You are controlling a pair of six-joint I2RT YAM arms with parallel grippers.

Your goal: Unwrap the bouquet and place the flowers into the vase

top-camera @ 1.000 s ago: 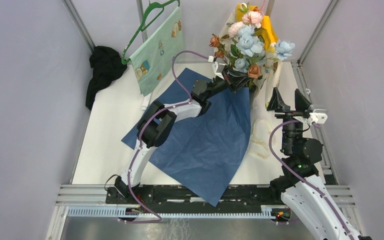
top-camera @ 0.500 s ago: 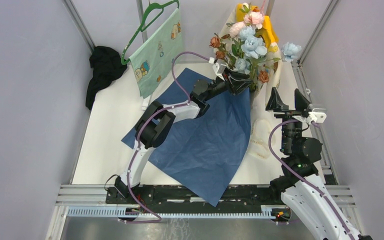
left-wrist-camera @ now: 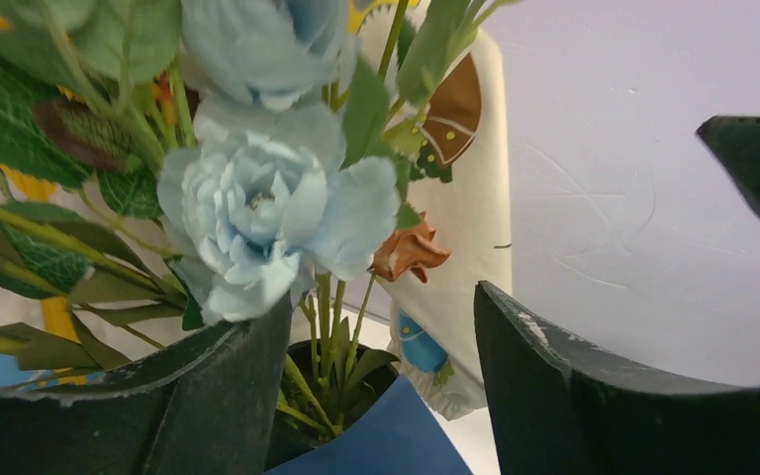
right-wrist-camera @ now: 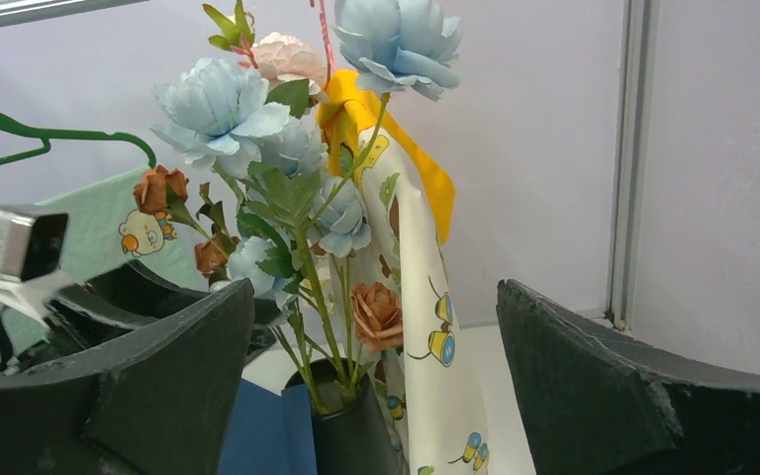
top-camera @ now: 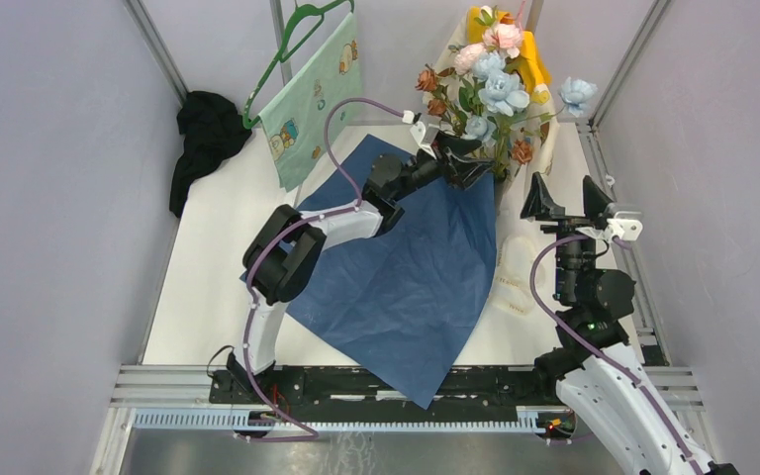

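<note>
So the flowers (top-camera: 490, 84) are standing in the vase (right-wrist-camera: 351, 430) already, stems down through the rim and heads fanned out above it. The vase sits at the far side of the bench (top-camera: 218, 287), with the yellow and white garment (right-wrist-camera: 416, 297) hanging just behind it.

These look like fake blooms on thin wiry stems, so I'd guess very light, springy, and a bit top-heavy. The heads are soft and would crush or pop off if squeezed. If the bunch needs nudging, I'd take the stems low down, just above the vase rim where they bundle together, never the petals. The vase looks narrow and light too, so a sideways knock could tip the lot.

The left pincer (top-camera: 470, 163) is right beside the vase on its left, jaws spread with nothing between them. From its wrist view the stems and the vase mouth sit just ahead of the gap, not inside it. The right pincer (top-camera: 566, 203) is on the near right of the vase, a little apart, also wide open and empty, pointing at the stems.

The blue wrapping paper (top-camera: 406, 277) lies flat and unfolded on the near side of the vase, one edge running up against it.
</note>
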